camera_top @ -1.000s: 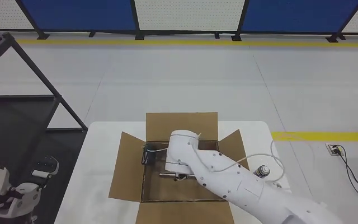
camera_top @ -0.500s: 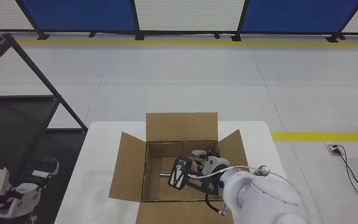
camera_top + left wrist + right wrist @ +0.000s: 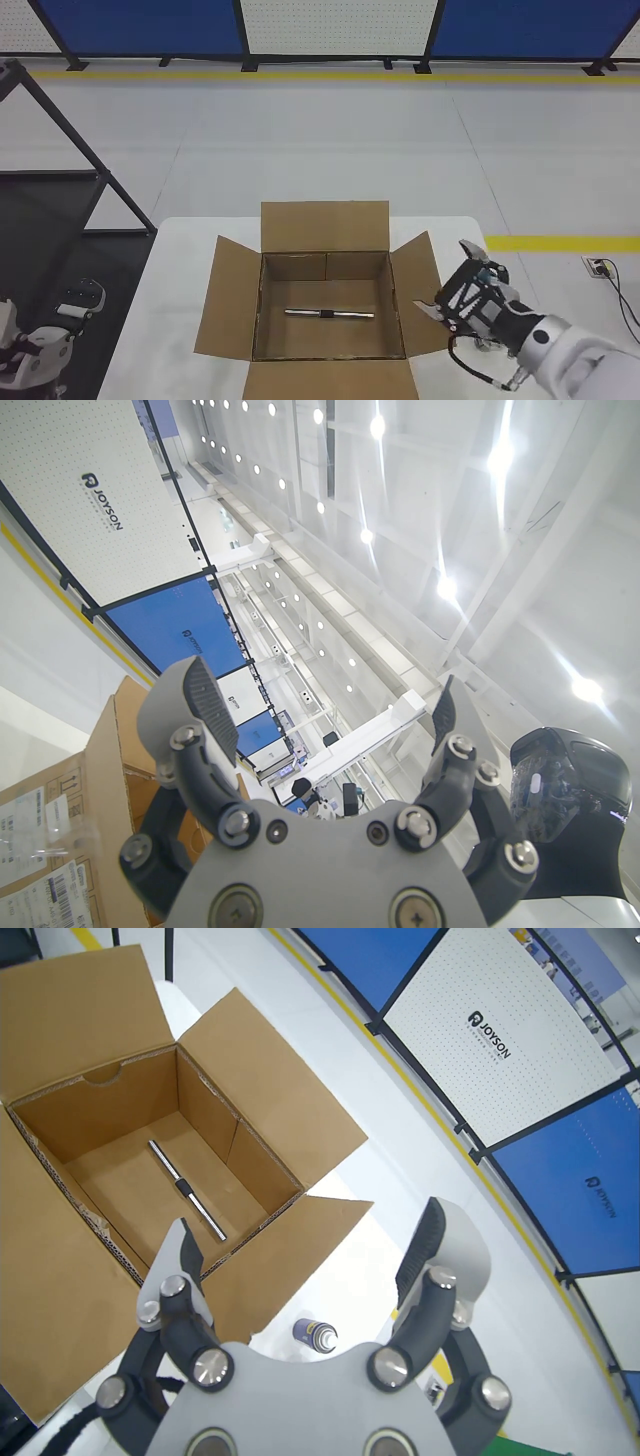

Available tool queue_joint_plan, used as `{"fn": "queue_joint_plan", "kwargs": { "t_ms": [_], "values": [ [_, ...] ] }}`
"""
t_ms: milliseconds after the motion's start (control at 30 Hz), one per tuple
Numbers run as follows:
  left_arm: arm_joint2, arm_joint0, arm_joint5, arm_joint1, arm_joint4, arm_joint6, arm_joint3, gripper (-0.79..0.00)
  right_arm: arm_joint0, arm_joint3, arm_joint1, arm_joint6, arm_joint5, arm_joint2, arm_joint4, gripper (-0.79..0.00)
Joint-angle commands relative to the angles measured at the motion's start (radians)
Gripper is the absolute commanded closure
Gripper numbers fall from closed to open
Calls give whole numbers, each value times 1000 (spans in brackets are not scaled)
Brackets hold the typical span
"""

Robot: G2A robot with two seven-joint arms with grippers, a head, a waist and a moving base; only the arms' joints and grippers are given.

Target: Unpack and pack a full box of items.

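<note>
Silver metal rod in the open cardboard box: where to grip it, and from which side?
Likely at its black middle band, from straight above through the open top of the brown cardboard box: the slim silver metal rod lies flat on its floor, clear of the walls.

Pretty bright and even — ceiling lights [image 3: 446, 588] flare into streaks in the left wrist view, the box [image 3: 325, 226] is softly shaded inside, and both wrist views bend straight lines near the edges
</note>
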Motion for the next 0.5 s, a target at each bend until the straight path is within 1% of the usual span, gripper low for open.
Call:
{"fn": "queue_joint_plan", "kwargs": {
  "t_ms": [0,100,133,467],
  "values": [
    [0,0,0,0,0,0,0,-785,-92,0,1,-72,5,102,50,-785],
    [0,0,0,0,0,0,0,-785,-197,0,0,-173,-9,209,113,-785],
    [0,0,0,0,0,0,0,-785,-210,0,0,-172,-11,219,115,-785],
    [0,0,0,0,0,0,0,-785,-210,0,0,-172,-11,219,115,-785]
  ]
}}
